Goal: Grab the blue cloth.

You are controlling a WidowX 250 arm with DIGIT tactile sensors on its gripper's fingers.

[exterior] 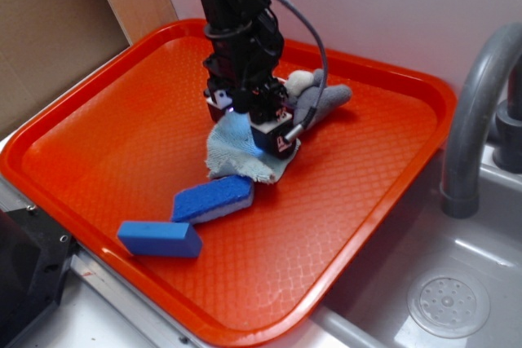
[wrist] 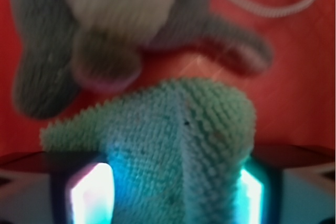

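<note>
- A looped terry blue cloth [wrist: 178, 145], bunched into a ridge, lies between the tool [exterior: 259, 129] pads.
- A grey plush toy [exterior: 320, 100] lies just behind; two blue sponges [exterior: 214, 199] lie on the textured orange tray [exterior: 98, 152].

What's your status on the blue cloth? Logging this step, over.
Claw down on the blue cloth, a fold bunched between its fingers. Cloth's edges on the tray. Grey plush toy right behind, sponge at cloth's front edge.
</note>
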